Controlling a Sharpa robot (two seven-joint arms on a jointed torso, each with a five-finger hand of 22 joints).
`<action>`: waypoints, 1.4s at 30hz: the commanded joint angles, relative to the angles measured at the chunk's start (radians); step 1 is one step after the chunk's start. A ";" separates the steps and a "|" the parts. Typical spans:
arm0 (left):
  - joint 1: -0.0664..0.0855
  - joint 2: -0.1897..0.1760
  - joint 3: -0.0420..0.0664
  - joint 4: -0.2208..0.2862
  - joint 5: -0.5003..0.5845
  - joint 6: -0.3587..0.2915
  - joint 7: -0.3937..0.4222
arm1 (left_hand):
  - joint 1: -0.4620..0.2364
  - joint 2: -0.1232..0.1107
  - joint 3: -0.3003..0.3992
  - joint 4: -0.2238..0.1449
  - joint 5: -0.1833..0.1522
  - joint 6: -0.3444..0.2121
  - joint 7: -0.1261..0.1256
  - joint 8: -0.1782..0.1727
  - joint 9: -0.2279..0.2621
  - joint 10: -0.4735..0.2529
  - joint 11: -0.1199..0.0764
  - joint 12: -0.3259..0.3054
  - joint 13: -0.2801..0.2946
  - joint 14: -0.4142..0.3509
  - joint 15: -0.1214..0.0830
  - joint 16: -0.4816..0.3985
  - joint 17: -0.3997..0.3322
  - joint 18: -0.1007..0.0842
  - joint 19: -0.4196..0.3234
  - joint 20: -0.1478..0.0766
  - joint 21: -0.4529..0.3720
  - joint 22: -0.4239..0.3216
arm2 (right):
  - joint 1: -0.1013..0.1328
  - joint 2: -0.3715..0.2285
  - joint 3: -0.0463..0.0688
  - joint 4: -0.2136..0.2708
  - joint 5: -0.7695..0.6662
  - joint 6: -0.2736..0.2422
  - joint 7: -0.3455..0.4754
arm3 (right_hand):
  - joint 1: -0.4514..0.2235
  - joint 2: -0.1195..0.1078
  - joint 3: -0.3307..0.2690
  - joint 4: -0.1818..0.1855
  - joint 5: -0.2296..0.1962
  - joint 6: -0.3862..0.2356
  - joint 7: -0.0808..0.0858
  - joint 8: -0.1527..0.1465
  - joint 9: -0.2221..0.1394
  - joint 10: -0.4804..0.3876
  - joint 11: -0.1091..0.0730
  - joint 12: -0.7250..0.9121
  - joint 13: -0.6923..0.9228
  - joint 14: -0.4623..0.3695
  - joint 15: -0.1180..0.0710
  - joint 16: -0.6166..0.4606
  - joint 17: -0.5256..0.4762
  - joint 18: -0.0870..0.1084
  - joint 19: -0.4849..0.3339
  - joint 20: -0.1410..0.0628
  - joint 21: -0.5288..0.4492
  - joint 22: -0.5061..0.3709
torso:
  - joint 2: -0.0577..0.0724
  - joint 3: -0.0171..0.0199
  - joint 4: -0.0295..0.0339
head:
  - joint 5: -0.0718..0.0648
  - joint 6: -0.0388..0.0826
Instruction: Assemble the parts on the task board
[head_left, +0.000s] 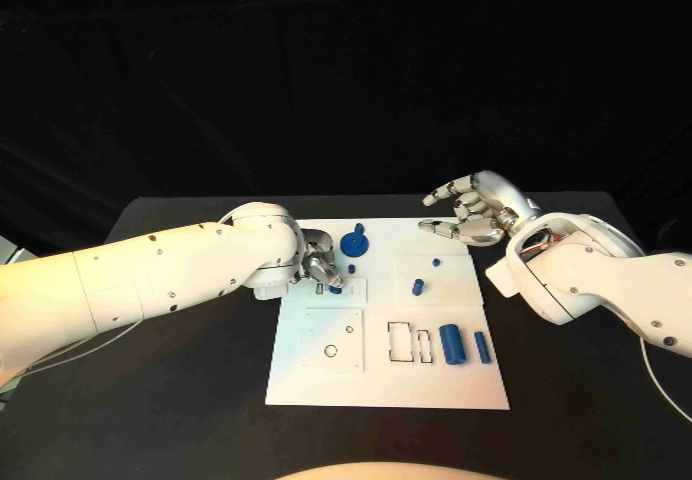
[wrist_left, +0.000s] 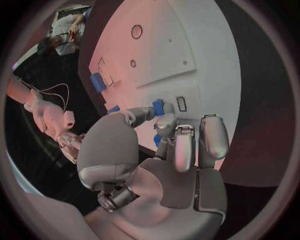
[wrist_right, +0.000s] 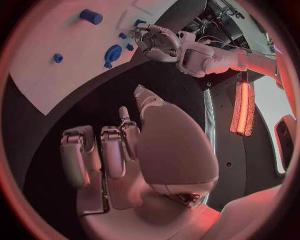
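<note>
Black worktop (head_left: 173, 400) carries the flat white rectangular task board (head_left: 389, 385) at its centre. Left hand (head_left: 320, 266) rests at the board's left edge, fingers (wrist_left: 164, 125) pinching a small blue part (wrist_left: 158, 106). Right hand (head_left: 469, 210) hovers off the board's far right corner, fingers loosely curled, holding nothing. Blue cylinder (head_left: 453, 343), blue disc (head_left: 355, 243) and smaller blue pieces lie on the board.

Left hand (head_left: 320, 268) crowds the task board's (head_left: 387, 385) left edge.

Left hand (head_left: 319, 266) fingers curl low; right hand (head_left: 469, 212) hovers, fingers loosely bent.
</note>
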 joint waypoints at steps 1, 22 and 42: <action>-0.005 0.005 -0.004 -0.004 0.016 0.028 -0.002 | -0.010 0.002 0.140 -0.145 -0.001 0.048 -0.040 0.003 0.098 0.008 -0.001 0.005 0.003 0.089 -0.009 -0.002 0.204 -0.020 0.006 0.000 0.004 0.002 | -0.001 0.001 0.000 0.000 -0.003 0.013 0.006 | -0.002 0.008 -0.001 0.004 0.004 0.007 0.002 -0.002 -0.002 -0.009 0.001 -0.005 0.107 0.098 0.008 -0.003 0.232 -0.007 0.103 0.005 0.004 0.263 | 0.000 -0.0001 -0.0001 | 0.000 0.000; -0.005 0.018 -0.004 -0.020 0.025 0.031 -0.001 | -0.053 0.005 0.071 -0.112 -0.014 0.059 -0.047 -0.006 0.103 0.013 -0.006 0.005 0.005 0.090 -0.013 0.000 0.206 -0.021 0.009 -0.004 0.002 0.005 | -0.001 0.000 0.000 0.000 -0.003 0.013 0.006 | -0.002 0.008 -0.001 0.004 0.004 0.007 0.002 -0.002 -0.002 -0.009 0.001 -0.005 0.107 0.098 0.008 -0.003 0.232 -0.007 0.103 0.005 0.004 0.263 | 0.000 -0.0003 0.0002 | -0.007 0.000; -0.005 0.017 -0.004 -0.029 0.028 0.043 -0.002 | -0.114 -0.004 -0.172 0.014 -0.031 0.085 -0.051 -0.034 0.108 0.009 -0.008 0.004 0.008 0.090 -0.015 0.000 0.206 -0.022 0.013 -0.008 -0.002 0.008 | -0.002 -0.002 0.000 0.000 -0.002 0.013 0.007 | -0.004 0.008 -0.002 0.004 0.004 0.009 0.002 -0.002 -0.002 -0.010 0.000 -0.006 0.106 0.098 0.007 -0.004 0.231 -0.007 0.103 0.004 0.004 0.263 | 0.000 -0.0002 -0.0006 | -0.009 0.001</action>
